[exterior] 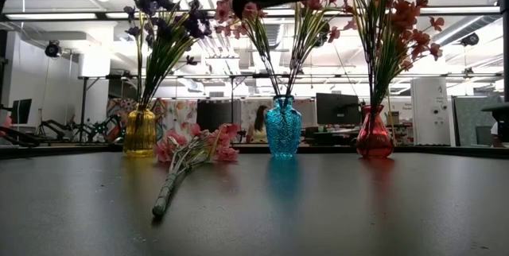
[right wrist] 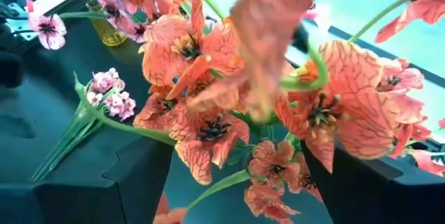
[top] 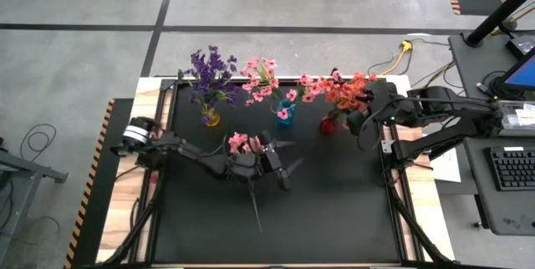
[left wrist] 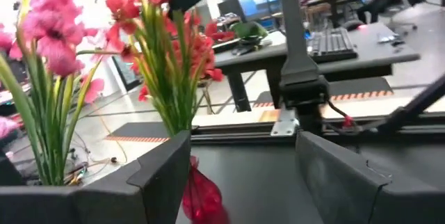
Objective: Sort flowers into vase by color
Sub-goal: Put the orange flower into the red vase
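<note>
A pink-blossomed artificial sprig with thin green stem [top: 245, 164] lies on the black surface [top: 334, 210] beside the wide-open left gripper [top: 288, 159]; the open right gripper [top: 361, 127] is buried in coral-red blossoms [top: 347, 93].

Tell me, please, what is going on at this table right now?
Flowers are being sorted into three vases by color. The yellow vase holds purple sprigs, the blue vase pink, the red vase coral. One pink sprig lies on the mat by the open left gripper. The right gripper, open, hovers at the coral bunch.
</note>
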